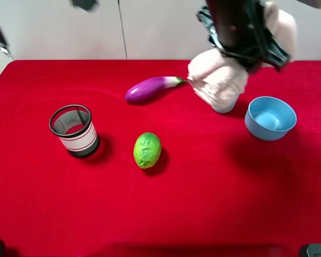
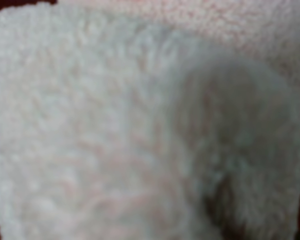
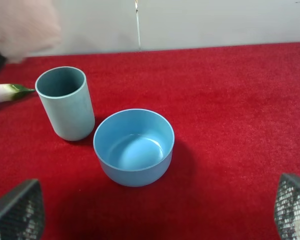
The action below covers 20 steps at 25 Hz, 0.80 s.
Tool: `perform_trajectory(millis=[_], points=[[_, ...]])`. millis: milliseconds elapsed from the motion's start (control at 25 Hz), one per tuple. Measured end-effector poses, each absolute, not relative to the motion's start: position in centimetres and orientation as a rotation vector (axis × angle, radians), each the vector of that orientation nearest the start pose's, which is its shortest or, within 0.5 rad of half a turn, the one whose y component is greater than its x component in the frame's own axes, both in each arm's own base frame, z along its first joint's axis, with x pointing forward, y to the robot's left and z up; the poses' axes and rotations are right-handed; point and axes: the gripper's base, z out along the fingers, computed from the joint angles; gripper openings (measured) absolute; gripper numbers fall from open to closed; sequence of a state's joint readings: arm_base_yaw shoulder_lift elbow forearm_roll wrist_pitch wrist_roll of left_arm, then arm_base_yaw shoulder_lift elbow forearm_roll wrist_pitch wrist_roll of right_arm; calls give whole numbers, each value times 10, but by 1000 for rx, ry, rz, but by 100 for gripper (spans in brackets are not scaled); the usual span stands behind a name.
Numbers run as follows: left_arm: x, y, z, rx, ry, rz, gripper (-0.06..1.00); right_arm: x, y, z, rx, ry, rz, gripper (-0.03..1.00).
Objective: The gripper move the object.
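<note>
Towel [image 2: 140, 125], one: pale pink, fleecy, bunched in two lobes, held clear of the red table [image 1: 203, 214] at its far right. The left gripper [image 1: 250, 56] is clamped about its middle. Right gripper [image 3: 150, 215]: jaws spread wide. One each, near to far:
- green lime [image 1: 147, 150]
- mesh pen holder [image 1: 74, 130]
- blue bowl [image 1: 270, 118]
- purple eggplant [image 1: 150, 89]
- grey-blue cup [image 3: 65, 102], largely hidden beneath the towel

1. Mesh holder [image 1: 74, 130] stands on the left of the table [image 1: 203, 214]. The lime [image 1: 147, 150] is to its right, slightly nearer the front.
2. Eggplant [image 1: 150, 89] lies behind the lime, with its stem end pointing right, toward the cup [image 3: 66, 102].
3. Bowl [image 1: 270, 118] sits just beside the cup, on its right.
4. Towel [image 1: 219, 80] is held in my left gripper [image 1: 249, 53], over the cup, hiding most of it from above.
5. My right gripper [image 3: 155, 215] is in front of the bowl, facing bowl and cup.
</note>
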State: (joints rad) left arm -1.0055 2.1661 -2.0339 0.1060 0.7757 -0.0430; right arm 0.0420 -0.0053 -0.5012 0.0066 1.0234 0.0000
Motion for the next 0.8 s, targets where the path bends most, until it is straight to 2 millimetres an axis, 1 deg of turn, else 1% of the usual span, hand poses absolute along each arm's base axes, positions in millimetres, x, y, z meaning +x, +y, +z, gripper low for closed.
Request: perform_trajectory(millis=[160, 320, 560, 800], points=[[266, -446, 272, 1221, 2064, -402, 51, -4, 0, 281, -42, 2000, 35, 69], [257, -462, 258, 1272, 2038, -434, 51, -4, 0, 281, -42, 2000, 35, 69], [247, -474, 245, 1406, 1953, -460, 51, -4, 0, 281, -42, 2000, 35, 69], [237, -485, 222, 1538, 1918, -569, 51, -4, 0, 281, -42, 2000, 35, 69]])
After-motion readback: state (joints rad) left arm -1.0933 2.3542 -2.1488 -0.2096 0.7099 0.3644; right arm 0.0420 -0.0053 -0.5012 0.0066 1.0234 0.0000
